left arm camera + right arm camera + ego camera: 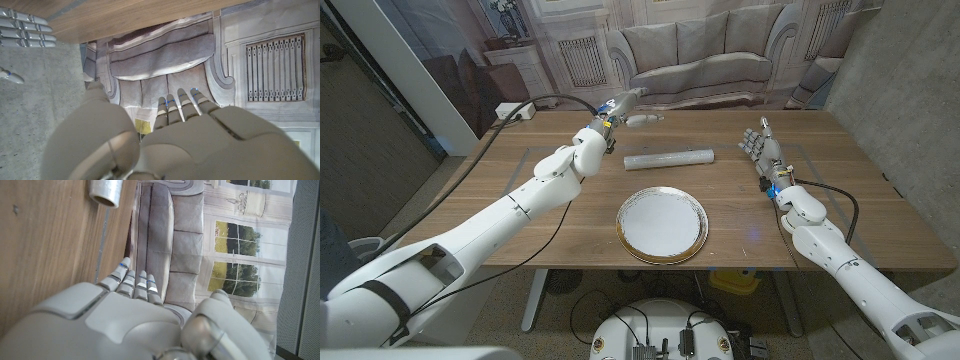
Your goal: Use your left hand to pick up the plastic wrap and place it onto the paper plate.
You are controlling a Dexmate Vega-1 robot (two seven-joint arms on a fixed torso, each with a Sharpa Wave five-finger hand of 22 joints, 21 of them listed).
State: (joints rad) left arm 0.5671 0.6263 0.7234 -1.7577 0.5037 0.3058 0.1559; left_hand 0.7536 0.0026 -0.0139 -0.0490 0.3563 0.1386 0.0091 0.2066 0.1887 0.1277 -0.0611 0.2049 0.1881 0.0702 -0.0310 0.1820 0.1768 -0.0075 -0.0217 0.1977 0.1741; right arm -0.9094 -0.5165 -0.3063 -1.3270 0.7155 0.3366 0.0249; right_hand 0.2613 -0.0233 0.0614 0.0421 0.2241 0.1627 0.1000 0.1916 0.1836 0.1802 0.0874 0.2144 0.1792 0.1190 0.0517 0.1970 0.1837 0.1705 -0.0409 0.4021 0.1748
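Observation:
The plastic wrap [668,158] is a silvery roll lying crosswise on the wooden table, just beyond the paper plate [661,224], a white plate with a gold rim. My left hand [625,108] hangs above the table's far side, left of and beyond the roll, fingers stretched out and holding nothing. In the left wrist view the left hand [190,135] points at the sofa backdrop. My right hand [757,145] stands to the right of the roll, fingers extended, empty. The right wrist view shows the right hand [130,315] and the roll's open end [106,191].
A white power strip [515,111] with a black cable lies at the table's far left corner. A printed sofa backdrop [700,50] hangs behind the table. The right hand's fingers [25,27] show in the left wrist view beside the table edge.

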